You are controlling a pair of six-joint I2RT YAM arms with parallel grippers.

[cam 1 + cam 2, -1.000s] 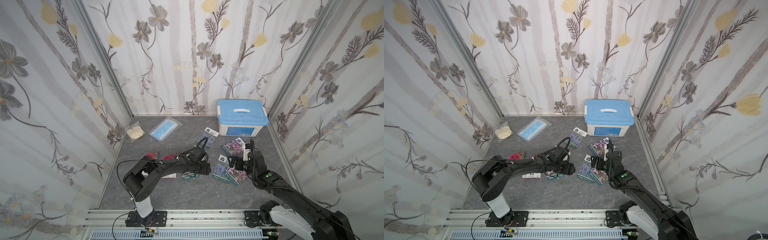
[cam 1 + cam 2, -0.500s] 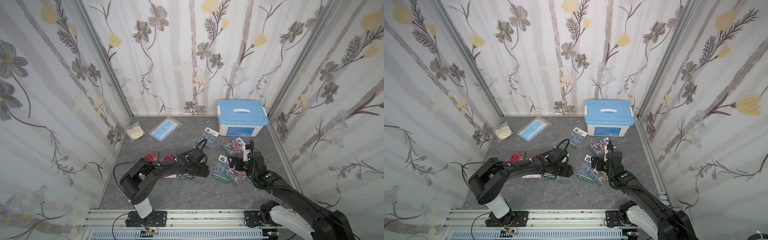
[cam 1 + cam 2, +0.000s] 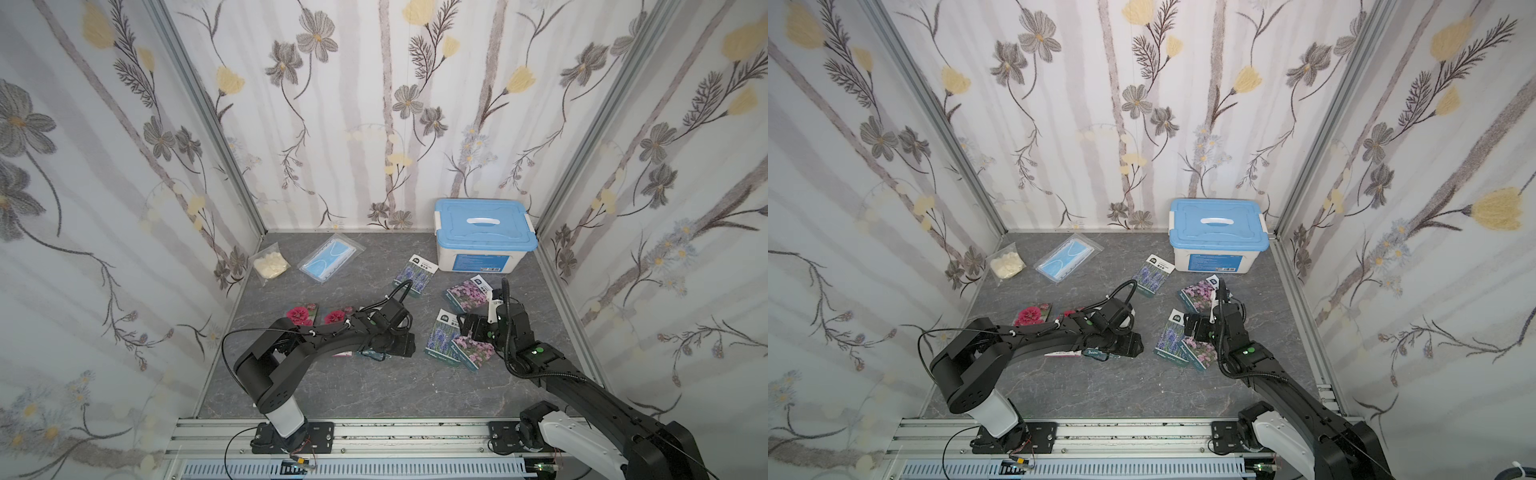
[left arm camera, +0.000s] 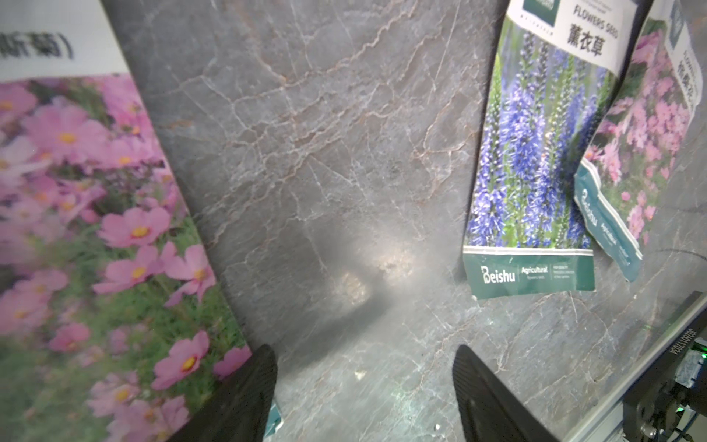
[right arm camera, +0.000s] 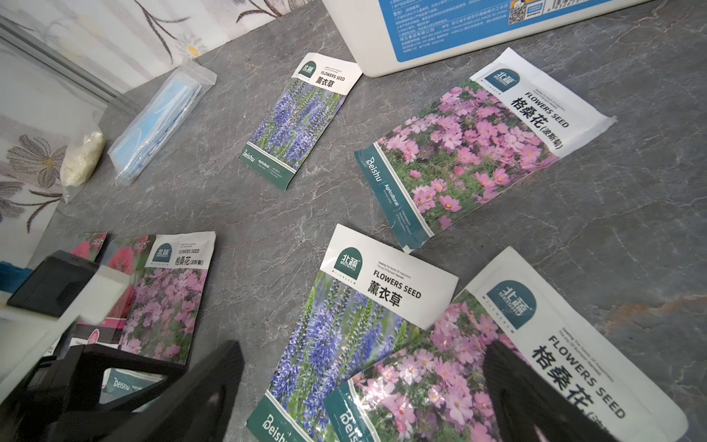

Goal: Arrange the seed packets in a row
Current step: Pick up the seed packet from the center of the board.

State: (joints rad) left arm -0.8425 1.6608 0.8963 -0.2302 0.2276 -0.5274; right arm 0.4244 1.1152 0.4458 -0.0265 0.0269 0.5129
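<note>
Left gripper [image 4: 365,367] open, empty, low beside pink cosmos packet [image 4: 95,229] at end of row forming centre-left. My right gripper [image 3: 471,328] spread wide over lavender packet [image 3: 438,338], centre-right, top pink packet [image 3: 474,353] overlapping it. Best take top one first, by free edge; lift, don't drag.

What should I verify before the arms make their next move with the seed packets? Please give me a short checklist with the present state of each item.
1. Left gripper open, nothing between its fingers: ok.
2. Right gripper open and empty: ok.
3. Packets lie apart from each other: not ok; the near pink packet overlaps the near lavender packet.
4. All packets in one row: not ok; the far lavender packet and the far pink packet lie scattered near the box.
5. Packets under the left arm lie straight: cannot tell, mostly hidden.
</note>
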